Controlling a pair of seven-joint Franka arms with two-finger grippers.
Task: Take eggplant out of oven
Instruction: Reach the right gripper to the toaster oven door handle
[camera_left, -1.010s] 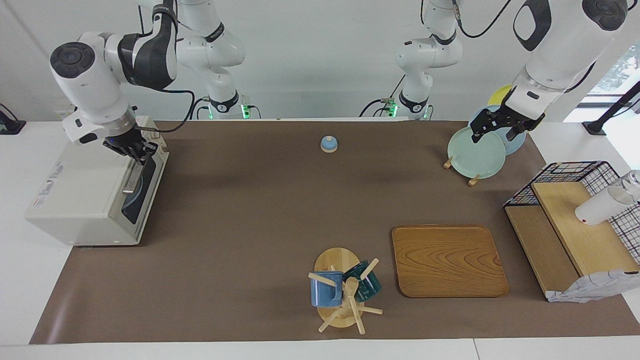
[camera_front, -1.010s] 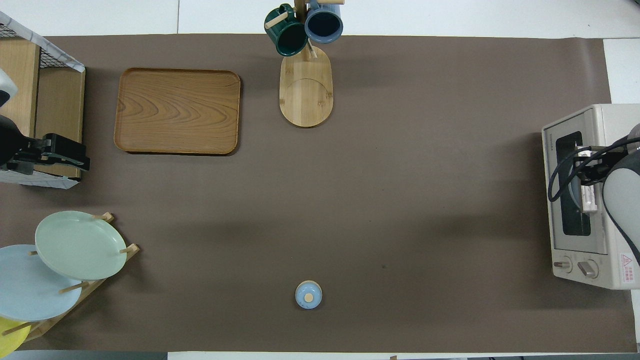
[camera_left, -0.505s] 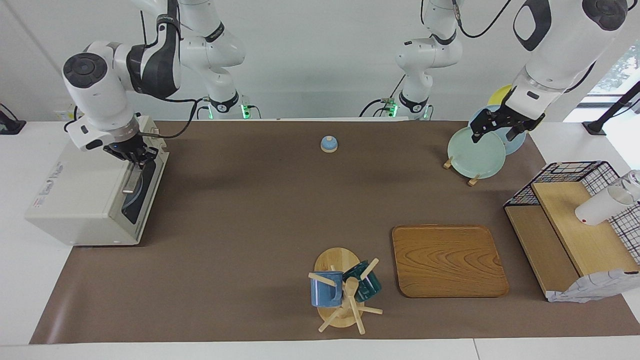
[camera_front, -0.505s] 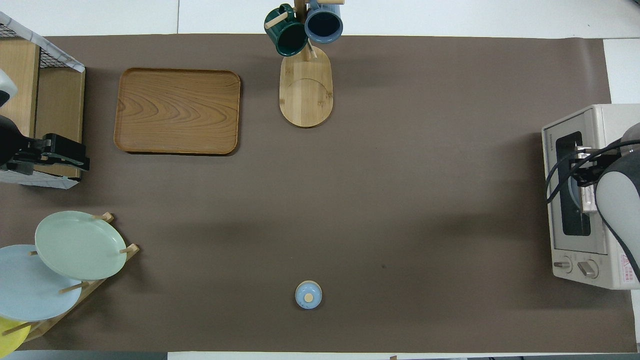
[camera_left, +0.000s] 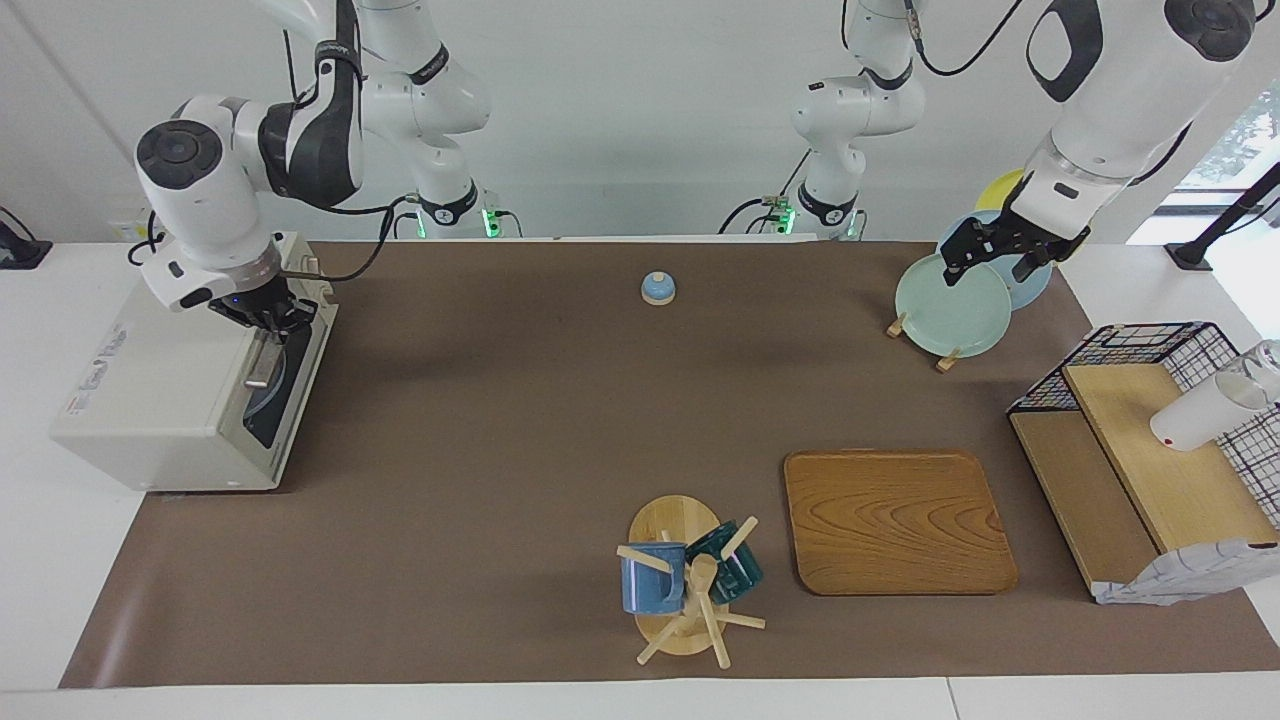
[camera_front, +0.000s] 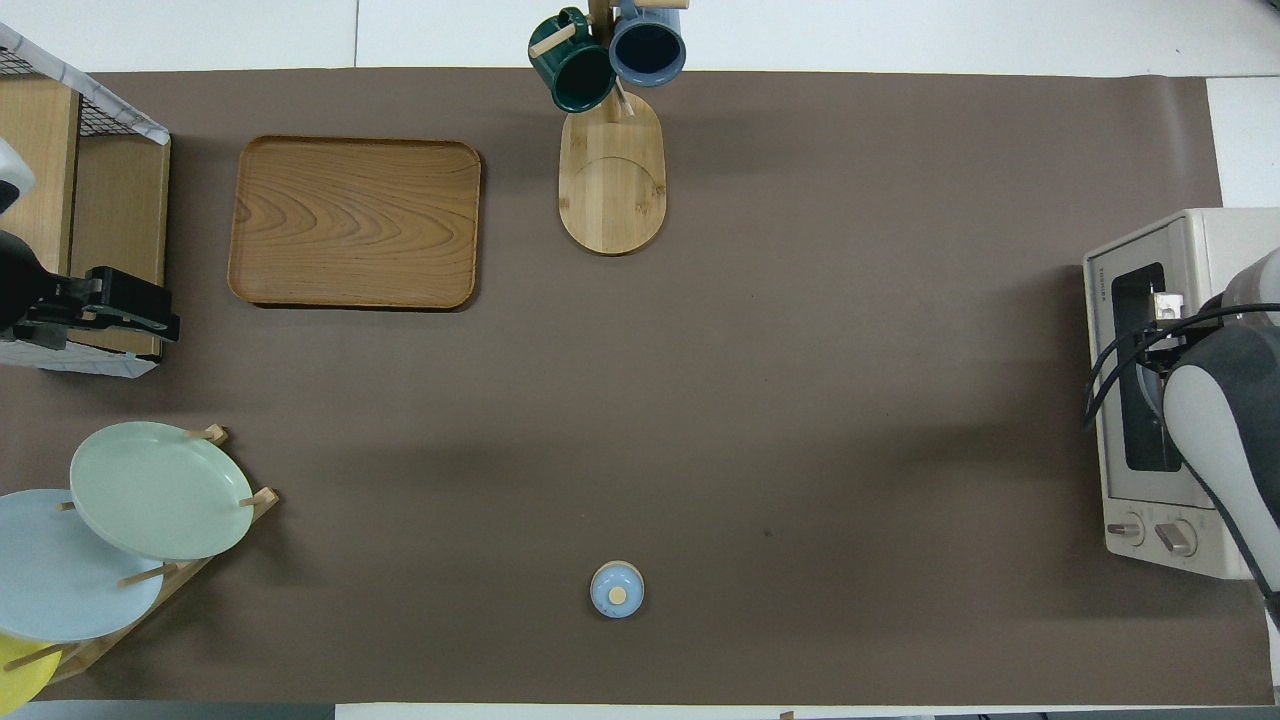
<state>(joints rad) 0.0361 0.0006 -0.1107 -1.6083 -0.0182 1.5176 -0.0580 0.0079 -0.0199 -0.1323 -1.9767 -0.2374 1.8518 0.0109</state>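
Note:
The off-white oven (camera_left: 160, 400) stands at the right arm's end of the table, with its dark glass door (camera_left: 272, 405) up and closed. It also shows in the overhead view (camera_front: 1135, 490). My right gripper (camera_left: 268, 318) is at the top edge of the door, at the end of the metal bar handle (camera_left: 261, 364) nearer the robots. In the overhead view my right arm hides that gripper, and only the handle's other end (camera_front: 1166, 300) shows. The eggplant is hidden. My left gripper (camera_left: 992, 262) waits open and empty beside the plate rack.
A plate rack with a green plate (camera_left: 950, 305) stands at the left arm's end. A wire shelf (camera_left: 1150, 440) holds a white cup. A wooden tray (camera_left: 895, 520), a mug tree (camera_left: 690, 590) and a small blue bell (camera_left: 658, 288) are on the mat.
My right arm's wrist has swung and its gripper has sunk a little against the top of the oven door. The door stays closed. The left arm has not moved.

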